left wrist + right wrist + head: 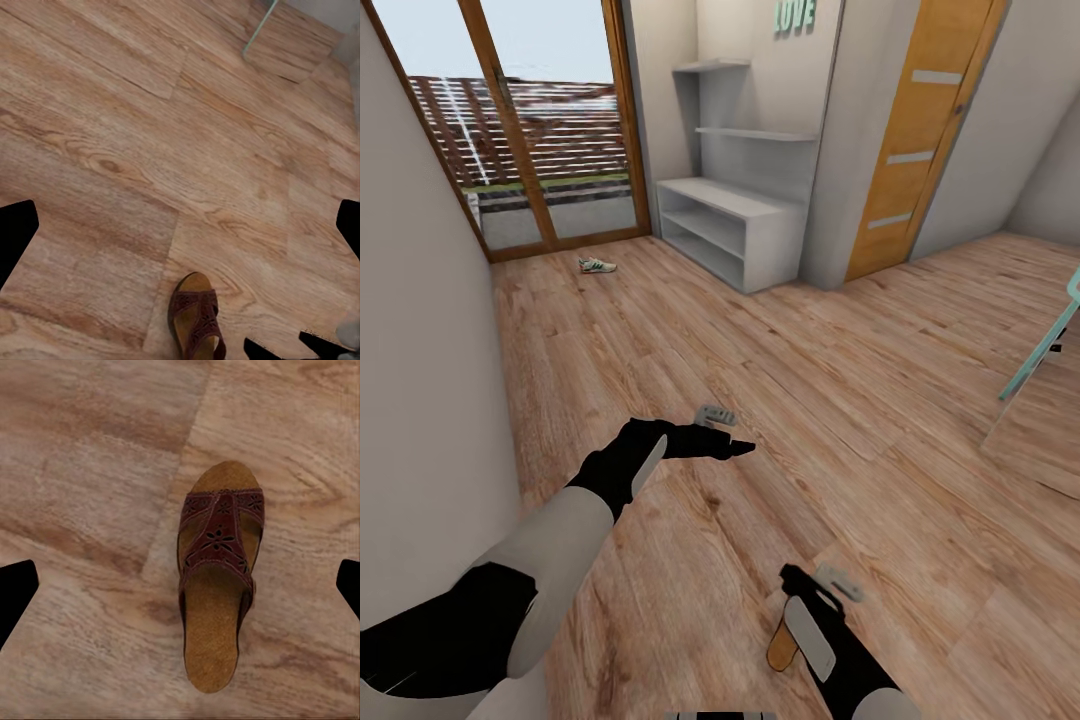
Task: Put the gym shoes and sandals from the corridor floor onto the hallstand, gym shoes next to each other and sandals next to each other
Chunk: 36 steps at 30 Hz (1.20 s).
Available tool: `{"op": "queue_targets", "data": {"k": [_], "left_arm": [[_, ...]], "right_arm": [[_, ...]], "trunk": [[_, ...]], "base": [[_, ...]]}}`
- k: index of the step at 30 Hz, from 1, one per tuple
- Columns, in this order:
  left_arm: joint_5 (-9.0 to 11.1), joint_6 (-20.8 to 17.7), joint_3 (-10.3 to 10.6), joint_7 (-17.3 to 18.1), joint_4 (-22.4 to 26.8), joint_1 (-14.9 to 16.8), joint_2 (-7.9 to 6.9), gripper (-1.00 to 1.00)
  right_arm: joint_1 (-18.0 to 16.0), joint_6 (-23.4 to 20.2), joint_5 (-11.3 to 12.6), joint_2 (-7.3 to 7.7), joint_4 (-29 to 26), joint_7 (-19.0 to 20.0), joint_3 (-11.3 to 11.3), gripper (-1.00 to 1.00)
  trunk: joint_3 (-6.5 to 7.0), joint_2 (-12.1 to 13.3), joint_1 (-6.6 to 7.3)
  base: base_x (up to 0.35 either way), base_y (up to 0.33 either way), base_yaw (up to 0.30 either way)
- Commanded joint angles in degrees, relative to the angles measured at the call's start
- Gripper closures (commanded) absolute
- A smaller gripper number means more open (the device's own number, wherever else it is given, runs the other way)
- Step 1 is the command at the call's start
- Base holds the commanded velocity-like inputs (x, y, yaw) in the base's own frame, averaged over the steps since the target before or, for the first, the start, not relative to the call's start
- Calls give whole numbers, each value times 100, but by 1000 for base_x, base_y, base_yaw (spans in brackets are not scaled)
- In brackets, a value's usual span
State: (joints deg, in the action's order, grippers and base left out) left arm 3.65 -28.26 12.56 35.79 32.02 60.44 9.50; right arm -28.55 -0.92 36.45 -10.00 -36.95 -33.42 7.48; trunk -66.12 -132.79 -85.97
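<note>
Corridor floor (pixel 780 340) of wood-grain planks, hallstand (pixel 732 225) at the far wall. A sandal (pixel 217 577) lies flat directly beneath the right hand (pixel 822 583), fingers apart; one gym shoe (pixel 597 264) rests left of the hallstand. The left hand (pixel 712 438) hovers, fingers apart. Best descent: straddle the sandal's width; open floor surrounds it.

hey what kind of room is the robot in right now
Most likely a home entrance corridor: a pale grey hallstand stands against the wall beside a glazed door looking outside, and shoes lie on the wood floor, a gym shoe by the door and a sandal below the right gripper.
</note>
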Motion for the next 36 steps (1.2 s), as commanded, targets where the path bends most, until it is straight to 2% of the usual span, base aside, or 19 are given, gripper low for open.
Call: {"op": "queue_targets", "data": {"k": [1, 4, 10, 14, 18, 27, 36], "left_arm": [[38, -48, 10, -3, 6, 3, 0, -100], [39, -48, 10, -7, 6, 3, 5, -100], [39, -55, 6, -12, 6, 3, 4, -100], [39, -55, 3, -22, 4, 1, -2, -100], [33, -51, 2, -26, 1, -1, -14, -100], [30, -48, 1, -18, -2, 0, -27, -100], [30, -48, 1, -3, -2, 1, -30, -100]], "right_arm": [[-2, -11, 90, 0, -8, -30, 35, -100], [-2, -17, 510, 0, -6, -3, 187, -100], [-2, -15, 977, 0, -5, 141, 700, -100], [4, -20, 1265, 0, -5, 204, 873, -100], [6, -43, 1452, 0, -5, 345, 934, -100], [7, -61, 1539, 0, 0, 1094, 957, -100], [7, -51, 1570, 0, 273, 1172, 925, -100]], "trunk": [[-5, -2, 1], [-5, -2, 1], [-5, -2, 1], [-5, -2, 1], [-5, -2, 1], [-5, -2, 1], [-5, -2, 1]], "base": [[0, 0, 0], [0, 0, 0], [0, 0, 0], [0, 0, 0], [0, 0, 0], [0, 0, 0], [0, 0, 0]]}}
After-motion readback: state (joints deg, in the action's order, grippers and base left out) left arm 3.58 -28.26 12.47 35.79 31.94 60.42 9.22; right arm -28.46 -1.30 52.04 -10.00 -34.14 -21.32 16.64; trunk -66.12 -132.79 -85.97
